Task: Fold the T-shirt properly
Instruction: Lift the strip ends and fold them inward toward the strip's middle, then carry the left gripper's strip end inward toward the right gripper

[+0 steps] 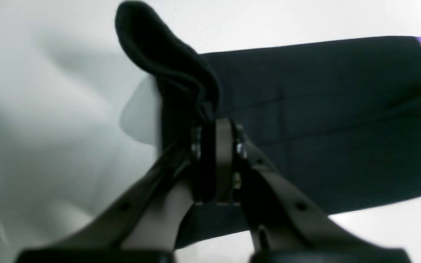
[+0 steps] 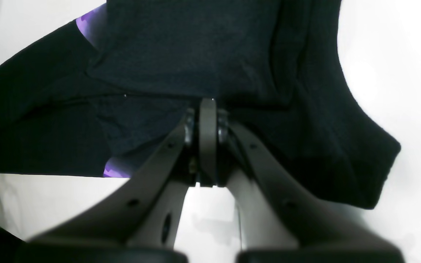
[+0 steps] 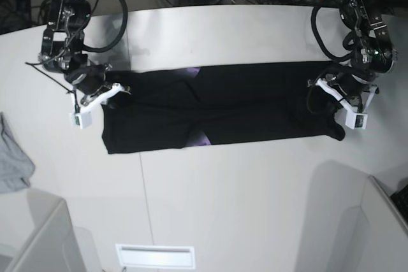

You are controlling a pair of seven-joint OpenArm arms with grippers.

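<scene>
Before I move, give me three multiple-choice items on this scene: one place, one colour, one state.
1. In the base view, where is the grey cloth?
A) Left edge
B) On the T-shirt
C) Top right corner

2. What colour are the patches showing on the T-shirt?
A) Green
B) White
C) Purple

3. How does the right claw stand?
A) Wide open
B) Shut

Key:
1 A: it lies by that view's left border.
2 C: purple shows at both long edges.
3 B: its fingertips meet in the right wrist view.
</scene>
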